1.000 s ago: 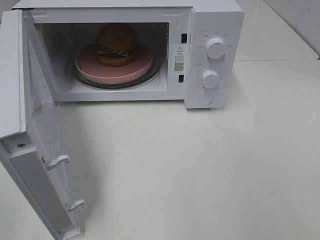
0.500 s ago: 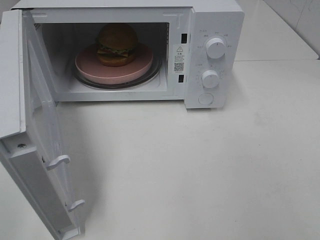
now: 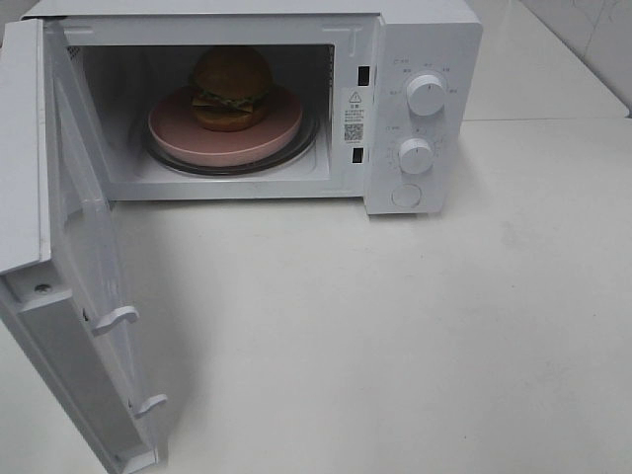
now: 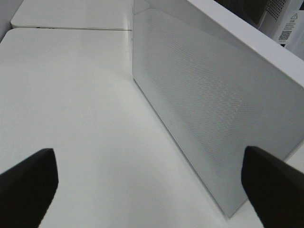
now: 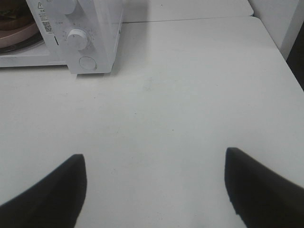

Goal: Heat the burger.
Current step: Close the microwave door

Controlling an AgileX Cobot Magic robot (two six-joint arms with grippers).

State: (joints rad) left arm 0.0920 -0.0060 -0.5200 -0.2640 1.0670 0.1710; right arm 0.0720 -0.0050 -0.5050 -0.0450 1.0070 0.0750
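The burger (image 3: pixel 231 87) with its golden-brown bun sits on a pink plate (image 3: pixel 267 133) inside the white microwave (image 3: pixel 425 39), whose door (image 3: pixel 79 257) stands swung wide open to the left. Neither arm shows in the high view. In the left wrist view my left gripper (image 4: pixel 147 185) is open and empty, close beside the outer face of the microwave door (image 4: pixel 204 95). My right gripper (image 5: pixel 154 190) is open and empty over bare table, with the microwave's control panel (image 5: pixel 78 38) farther off and an edge of the pink plate (image 5: pixel 14 34) showing.
Two white dials (image 3: pixel 426 94) (image 3: pixel 416 155) and a round button (image 3: pixel 406 195) sit on the microwave's right panel. A glass turntable (image 3: pixel 308 140) lies under the plate. The white table (image 3: pixel 395 336) stretches in front; a seam to another tabletop (image 5: pixel 190 20) runs behind.
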